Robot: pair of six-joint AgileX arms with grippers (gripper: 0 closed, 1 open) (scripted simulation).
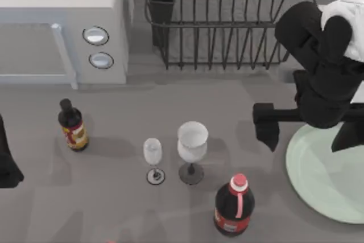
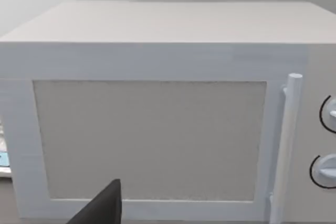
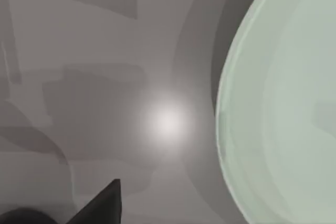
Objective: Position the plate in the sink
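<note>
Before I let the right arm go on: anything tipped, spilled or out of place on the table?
Nothing stands out. Both bottles and both glasses stand upright, unspilled. The plate lies flat at the table's right edge, under the open right gripper.

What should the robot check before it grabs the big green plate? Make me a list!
1. Plate lies flat on the table, right side: ok.
2. Right gripper spread over the plate's left rim, fingers open: ok.
3. Cola bottle stands apart from the plate: ok.
4. Sink's place known: cannot tell.
5. Left gripper parked at the left edge, out of the way: ok.
</note>
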